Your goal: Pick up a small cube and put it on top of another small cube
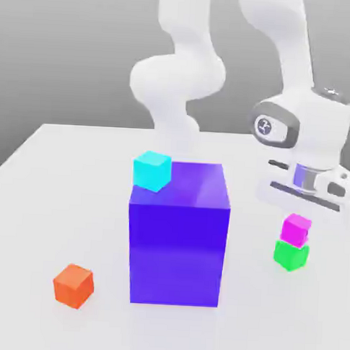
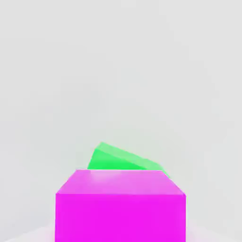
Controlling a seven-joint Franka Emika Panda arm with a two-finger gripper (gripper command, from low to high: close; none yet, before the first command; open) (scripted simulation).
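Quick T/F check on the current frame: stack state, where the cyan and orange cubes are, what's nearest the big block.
1. The magenta cube sits on top of the green cube. True.
2. The cyan cube lies on the table. False: it rests on a top corner of the big blue-purple block.
3. The orange cube is on the table, toward the exterior view's left of the big block. True.
4. The green cube is stacked on the orange cube. False: they are far apart, on opposite sides of the big block.
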